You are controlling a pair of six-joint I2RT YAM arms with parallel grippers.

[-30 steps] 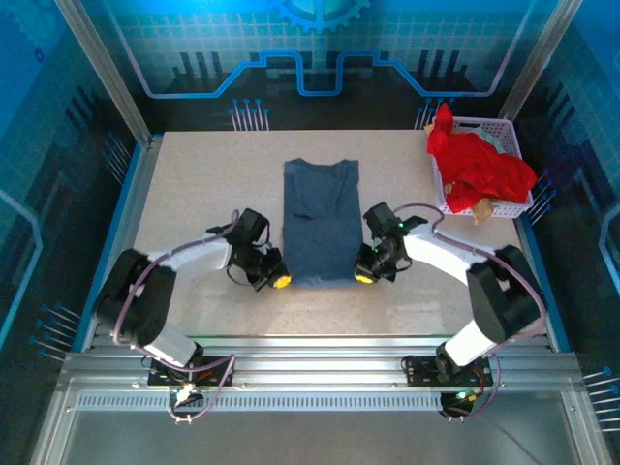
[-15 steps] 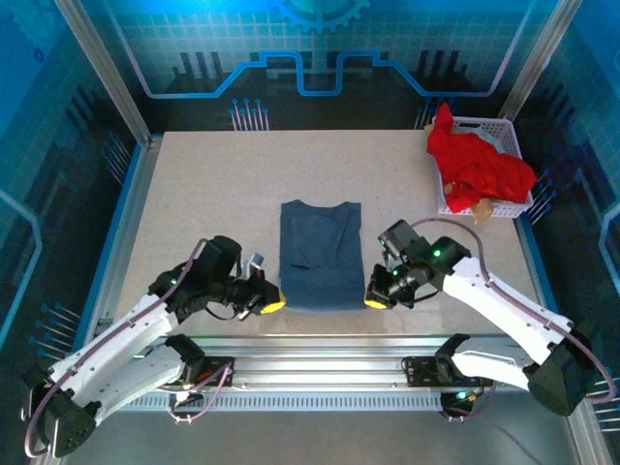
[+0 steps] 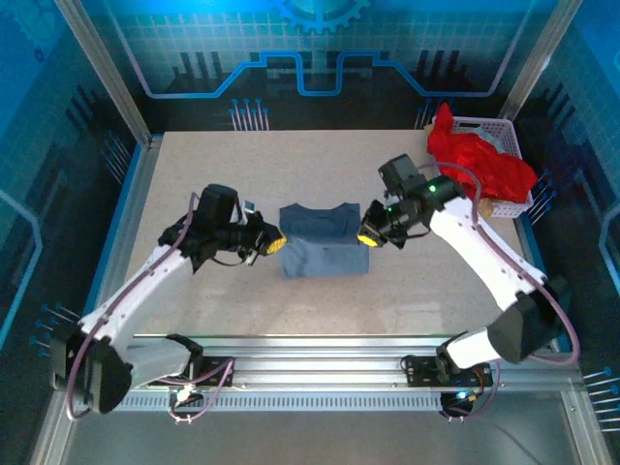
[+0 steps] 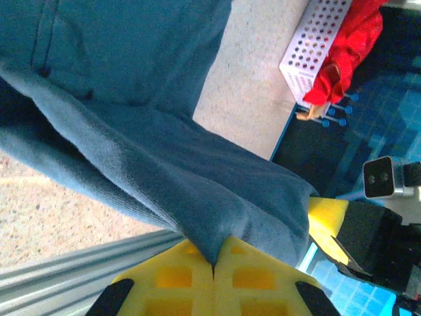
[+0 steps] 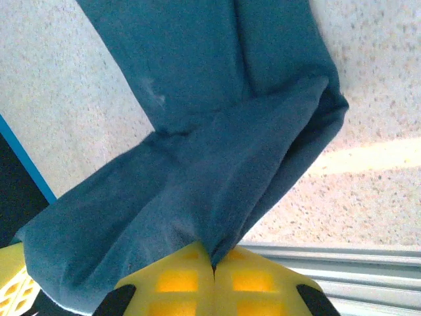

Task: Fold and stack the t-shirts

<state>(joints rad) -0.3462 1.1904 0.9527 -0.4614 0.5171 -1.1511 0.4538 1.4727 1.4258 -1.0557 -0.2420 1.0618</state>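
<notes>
Far right corner blocked: basket (image 3: 490,123) heaped with red t-shirt (image 3: 480,160). Open worktop (image 3: 213,165) stretches left of basket.

Left gripper (image 4: 214,268) pinched tight, yellow pads meeting on a fold of the blue t-shirt (image 4: 164,178), which fans up and to the left of it. Just to its right, the right gripper (image 4: 327,222) touches the same cloth edge. Well beyond, upper right: white basket (image 4: 308,56) on the speckled table (image 4: 253,92), red t-shirt (image 4: 358,29) draped over it.

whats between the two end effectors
In the top view, the slate-blue t-shirt spans the whole stretch between the left end effector and the right end effector, each pinching an edge.
</notes>
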